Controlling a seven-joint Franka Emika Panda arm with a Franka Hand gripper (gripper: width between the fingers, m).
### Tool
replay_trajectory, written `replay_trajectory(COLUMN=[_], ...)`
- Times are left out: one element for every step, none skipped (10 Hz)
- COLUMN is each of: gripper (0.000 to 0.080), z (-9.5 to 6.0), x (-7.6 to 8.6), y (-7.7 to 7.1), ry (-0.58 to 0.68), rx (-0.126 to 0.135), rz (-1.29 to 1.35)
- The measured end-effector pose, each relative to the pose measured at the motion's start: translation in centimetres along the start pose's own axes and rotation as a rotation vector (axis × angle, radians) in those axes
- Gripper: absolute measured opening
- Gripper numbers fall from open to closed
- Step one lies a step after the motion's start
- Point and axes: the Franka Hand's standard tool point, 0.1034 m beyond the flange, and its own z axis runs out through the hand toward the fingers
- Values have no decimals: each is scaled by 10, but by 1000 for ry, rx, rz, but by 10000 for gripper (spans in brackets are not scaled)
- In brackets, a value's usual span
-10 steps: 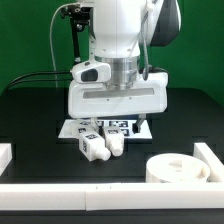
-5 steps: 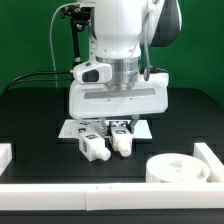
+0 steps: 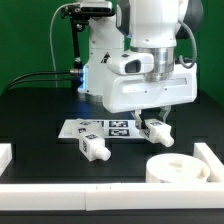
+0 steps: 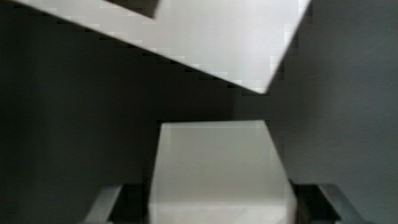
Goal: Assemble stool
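Note:
My gripper is shut on a short white stool leg and holds it just above the table, right of the marker board. In the wrist view that leg fills the gap between my gripper's two fingers, both pressed against its sides. A second tagged leg lies on the black table in front of the marker board. The round white seat rests flat near the front, on the exterior view's right, below and right of the held leg.
Long white border rails run along the front and the exterior view's right side, with a short block at the left edge. A corner of the marker board shows beyond the held leg. Black cables hang at the back left.
The jaws closed on one of the two legs lying by the marker board. The arm then carried it toward the exterior view's right, leaving the other leg in place.

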Motion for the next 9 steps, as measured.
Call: replay_trajectory(gripper=[333, 333, 333, 333, 333, 333, 334, 334, 334], z=[1, 1, 1, 1, 0, 0, 2, 2, 3], x=[-2, -2, -2, -2, 4, 12, 15, 11, 10], y=[5, 5, 5, 5, -2, -7, -6, 1, 3], ry=[-2, -2, -3, -3, -6, -8, -15, -7, -12], rx=[-1, -1, -1, -2, -9, -15, -20, -22, -24], rz=[-2, -15, -53, -148, -299, -460, -622, -643, -706])
